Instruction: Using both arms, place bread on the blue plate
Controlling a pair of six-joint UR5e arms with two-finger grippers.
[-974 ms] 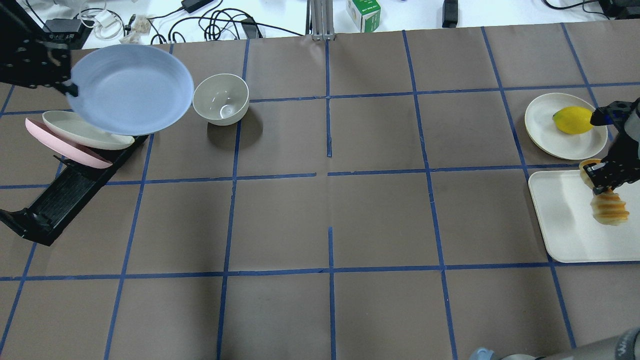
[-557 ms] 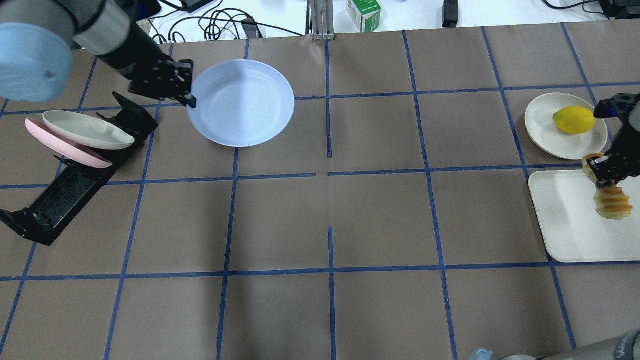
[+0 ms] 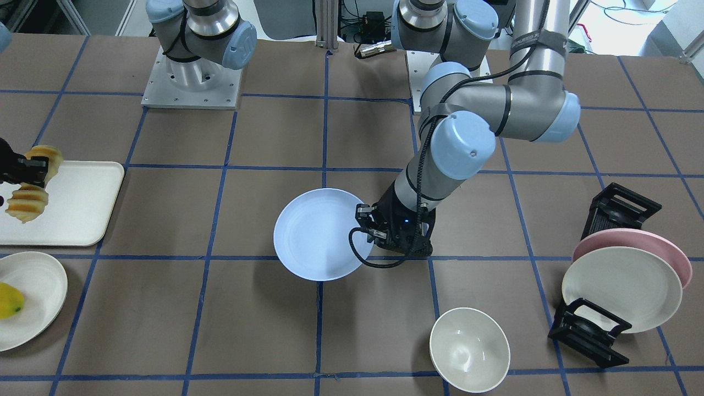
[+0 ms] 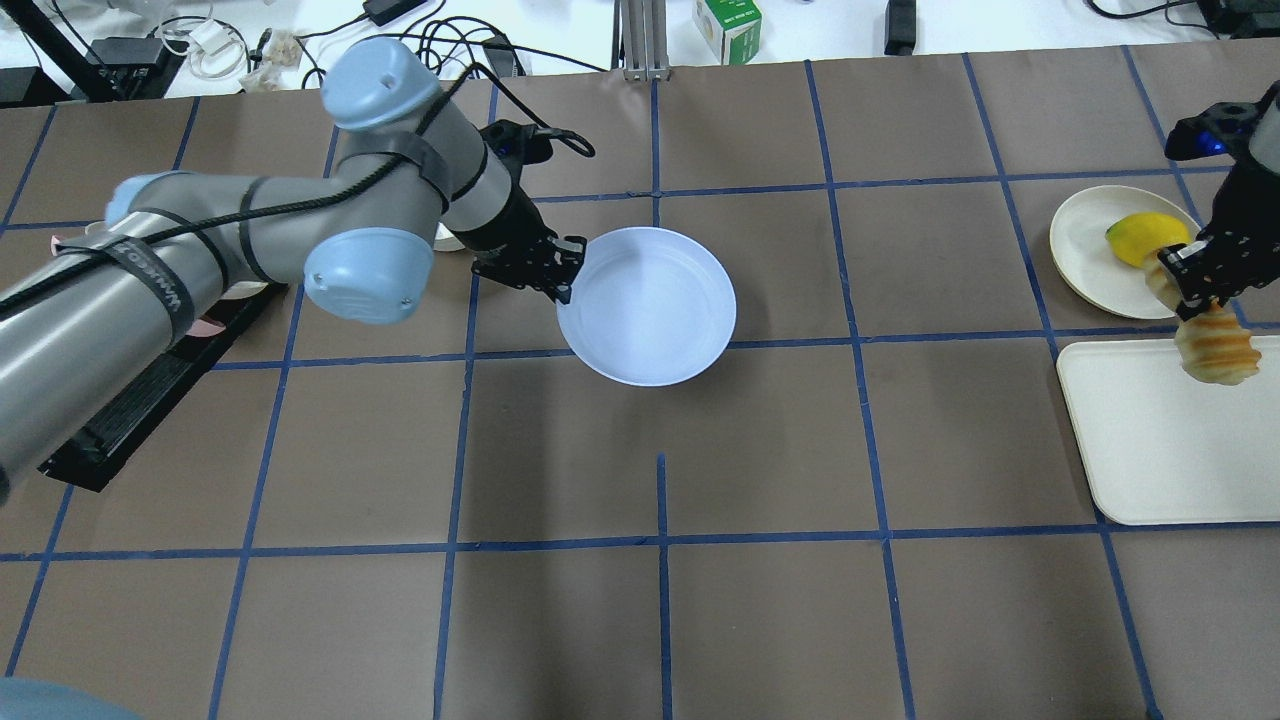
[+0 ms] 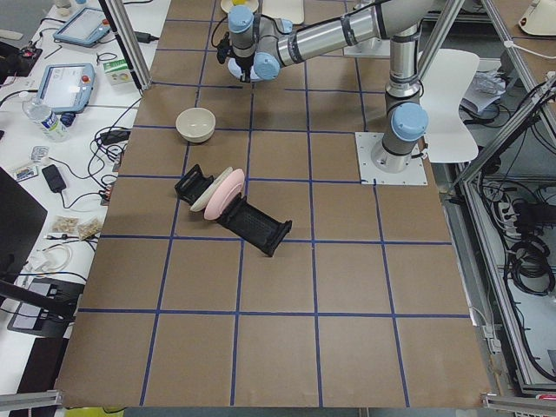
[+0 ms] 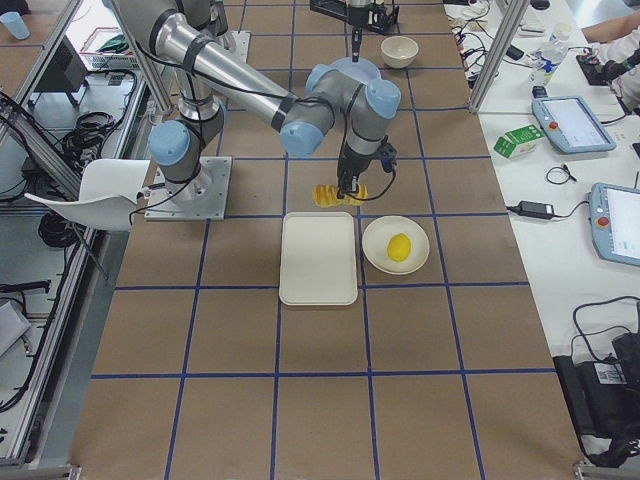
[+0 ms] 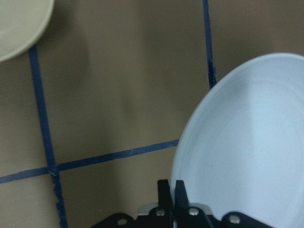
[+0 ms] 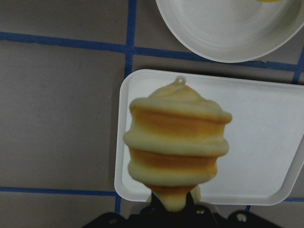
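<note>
The blue plate [image 4: 650, 305] is round and pale lavender-blue. It is near the table's middle, also in the front view [image 3: 316, 234] and the left wrist view [image 7: 251, 142]. My left gripper [image 4: 565, 285] is shut on its left rim. The plate is held above the table. The bread [image 4: 1215, 345] is a ridged orange-and-cream loaf. It hangs from my right gripper [image 4: 1195, 300], which is shut on its middle, above the far edge of the white tray [image 4: 1150, 450]. The right wrist view shows the bread [image 8: 175, 142] side-on over the tray.
A cream plate [image 4: 1085, 250] with a yellow lemon [image 4: 1140, 238] lies just beyond the tray. A cream bowl [image 3: 469, 349] stands on the robot's left side of the blue plate. A black rack [image 3: 588, 330] at the far left holds a pink plate [image 3: 660, 242] and a cream one.
My left arm has carried the blue plate from over the rack rightward to the table's middle and lowered it. My right gripper has lifted the bread a little.
</note>
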